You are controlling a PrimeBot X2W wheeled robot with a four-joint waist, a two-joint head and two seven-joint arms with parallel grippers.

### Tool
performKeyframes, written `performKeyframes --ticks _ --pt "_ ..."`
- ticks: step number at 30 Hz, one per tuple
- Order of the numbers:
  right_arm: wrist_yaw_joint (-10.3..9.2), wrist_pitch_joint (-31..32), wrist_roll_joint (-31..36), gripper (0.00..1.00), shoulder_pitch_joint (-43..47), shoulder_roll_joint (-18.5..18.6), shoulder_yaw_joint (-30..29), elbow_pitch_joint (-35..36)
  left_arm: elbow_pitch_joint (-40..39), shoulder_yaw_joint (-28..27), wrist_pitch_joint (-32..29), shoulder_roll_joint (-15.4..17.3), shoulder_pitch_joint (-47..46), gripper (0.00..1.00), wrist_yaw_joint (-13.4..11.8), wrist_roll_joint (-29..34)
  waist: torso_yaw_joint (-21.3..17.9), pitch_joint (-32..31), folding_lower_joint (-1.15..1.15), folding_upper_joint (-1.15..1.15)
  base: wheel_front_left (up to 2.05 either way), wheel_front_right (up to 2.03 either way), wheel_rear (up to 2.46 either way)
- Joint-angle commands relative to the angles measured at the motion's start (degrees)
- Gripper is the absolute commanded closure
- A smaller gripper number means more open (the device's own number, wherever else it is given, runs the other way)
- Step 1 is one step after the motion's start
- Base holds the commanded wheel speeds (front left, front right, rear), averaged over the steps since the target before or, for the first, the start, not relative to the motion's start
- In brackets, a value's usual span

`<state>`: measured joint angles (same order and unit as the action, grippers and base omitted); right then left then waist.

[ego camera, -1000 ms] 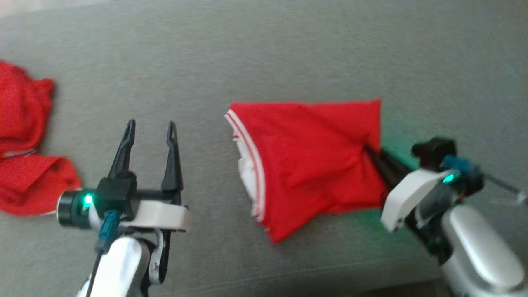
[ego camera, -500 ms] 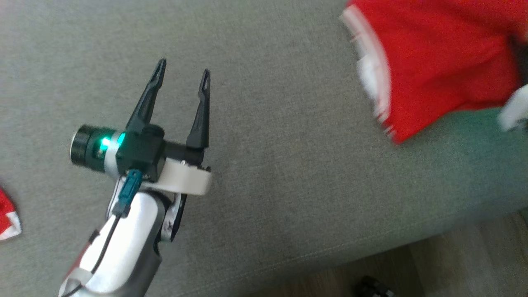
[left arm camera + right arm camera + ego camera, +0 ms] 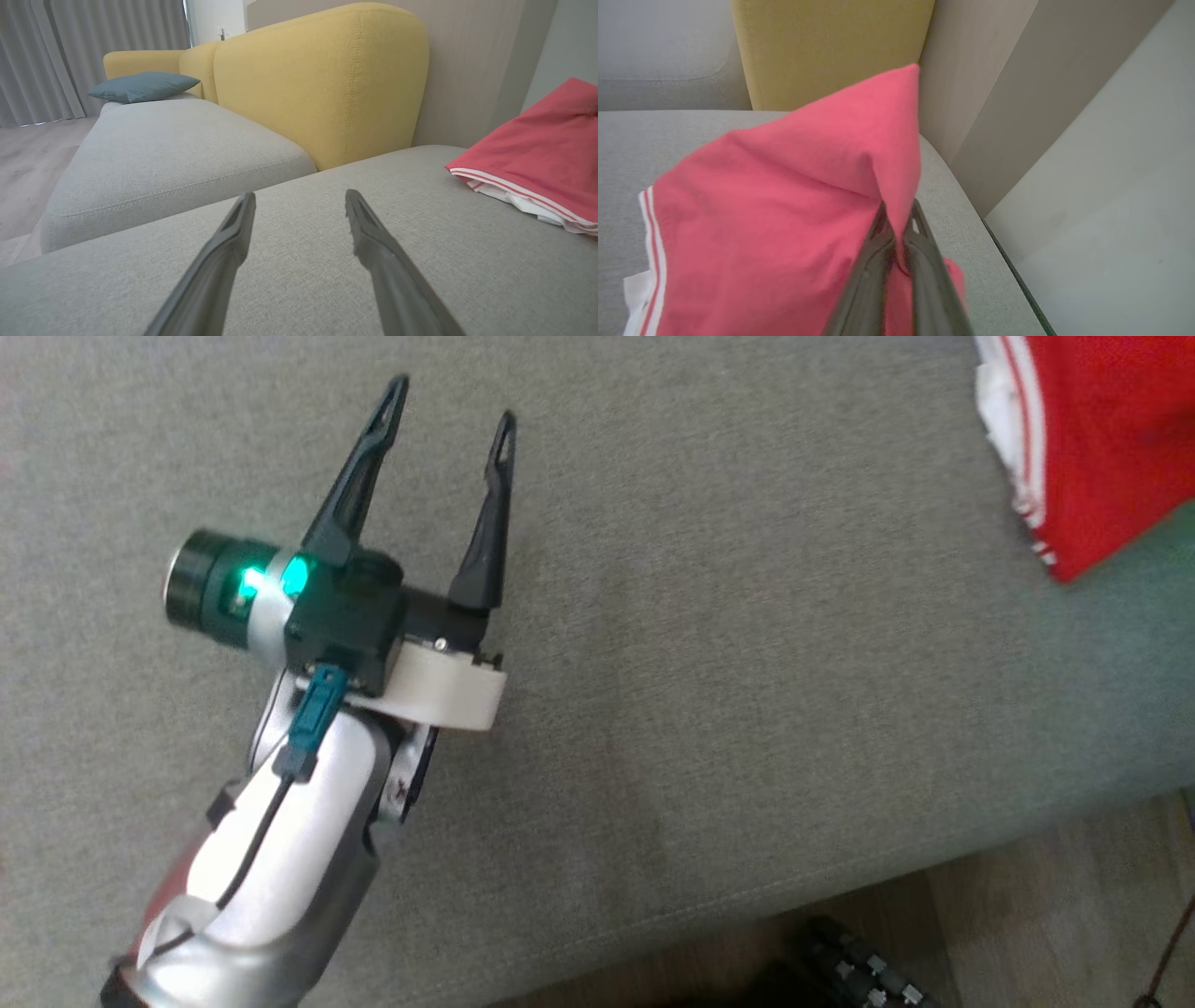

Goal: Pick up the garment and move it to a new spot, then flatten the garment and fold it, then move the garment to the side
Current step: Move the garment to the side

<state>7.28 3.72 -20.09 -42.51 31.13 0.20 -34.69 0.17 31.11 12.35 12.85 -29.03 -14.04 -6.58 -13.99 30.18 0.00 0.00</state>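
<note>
At the left of the head view, my left gripper (image 3: 453,399) hovers over the grey sofa seat (image 3: 728,691), fingers spread wide with nothing between them. In the upper right corner lies the red garment (image 3: 1102,448), its white-striped hem facing left. In the right wrist view, my right gripper (image 3: 898,212) is pinching a raised fold of it.

No text, brand or number readable from where I'm standing; there's a tiny dark mark (image 3: 401,792) on the pale shell behind the left gripper (image 3: 454,398), but it's too small to make out; the garment (image 3: 1102,439) has plain white stripes along its edge, with no print or tag I can read
</note>
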Motion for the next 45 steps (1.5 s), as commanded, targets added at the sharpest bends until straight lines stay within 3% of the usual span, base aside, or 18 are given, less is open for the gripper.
performKeyframes --ticks 1,6,7,8,9,10,12,13,20,25,33,39,45 --pt "0.21 -1.2 0.9 1.00 -1.6 2.5 -1.0 -0.1 -2.0 -1.0 0.0 0.2 -2.6 0.00 0.4 0.7 1.0 2.3 0.00 0.00 0.00 0.00 0.00" --pt "0.21 -3.6 2.6 1.00 -4.2 2.8 -4.2 -4.4 -1.5 -0.3 0.3 -0.1 -4.9 0.00 1.0 1.2 2.3 5.4 0.00 0.00 0.00 0.00 0.00" --pt "0.21 -4.5 3.9 0.66 -4.9 2.8 -5.0 -6.1 -1.2 -0.1 0.5 -0.2 -5.5 0.00 1.2 1.3 2.7 6.0 0.00 0.00 0.00 0.00 0.00" --pt "0.21 -4.5 3.9 0.66 -4.9 2.8 -5.0 -6.1 -1.2 -0.1 0.5 -0.2 -5.5 0.00 1.2 1.3 2.7 6.0 0.00 0.00 0.00 0.00 0.00" --pt "0.21 -5.1 4.3 0.53 -5.3 2.6 -5.4 -6.8 -1.0 -0.1 0.6 -0.2 -5.7 0.00 1.2 1.3 2.8 6.2 0.00 0.00 0.00 0.00 0.00" --pt "0.21 -5.5 4.7 0.29 -5.6 2.5 -5.7 -7.6 -0.8 0.0 0.6 -0.2 -5.8 0.00 1.2 1.3 2.9 6.2 0.00 0.00 0.00 0.00 0.00" --pt "0.21 -6.4 5.3 0.05 -6.2 2.1 -6.0 -9.2 -0.4 -0.1 0.8 -0.3 -5.9 0.00 1.1 1.2 3.0 6.1 0.00 0.00 0.00 0.00 0.00" --pt "0.21 -6.9 5.6 0.00 -6.4 2.0 -6.0 -9.9 -0.2 -0.1 0.9 -0.3 -5.8 0.00 1.1 1.0 3.0 5.9 0.00 0.00 0.00 0.00 0.00" --pt "0.21 -11.0 7.5 0.00 -5.2 0.2 -6.3 -13.2 1.6 -0.3 1.9 -0.9 -3.7 0.00 0.5 -0.5 3.2 1.4 0.00 0.00 0.00 0.00 0.00" --pt "0.21 -16.2 8.2 0.00 -0.2 -2.5 -6.7 -9.9 2.4 -1.2 2.3 -0.8 -0.4 0.00 -0.5 -1.8 3.7 -3.6 0.00 0.00 0.00 0.00 0.00" --pt "0.21 -18.2 9.8 0.00 15.1 -12.8 -6.7 7.4 2.6 -3.6 2.5 -0.2 7.2 0.00 -2.9 -4.6 5.7 -11.5 0.00 0.00 0.00 0.00 0.00" --pt "0.21 -14.9 10.5 0.00 26.4 -21.1 -3.2 21.1 2.8 -5.6 2.6 0.0 12.3 0.00 -4.6 -6.5 8.5 -15.6 0.00 0.00 0.00 0.00 0.00" --pt "0.21 -10.8 10.5 0.00 32.9 -25.3 0.3 30.5 3.0 -7.8 2.6 0.9 16.6 0.00 -5.7 -7.9 11.0 -18.9 0.00 0.00 0.00 0.00 0.00"
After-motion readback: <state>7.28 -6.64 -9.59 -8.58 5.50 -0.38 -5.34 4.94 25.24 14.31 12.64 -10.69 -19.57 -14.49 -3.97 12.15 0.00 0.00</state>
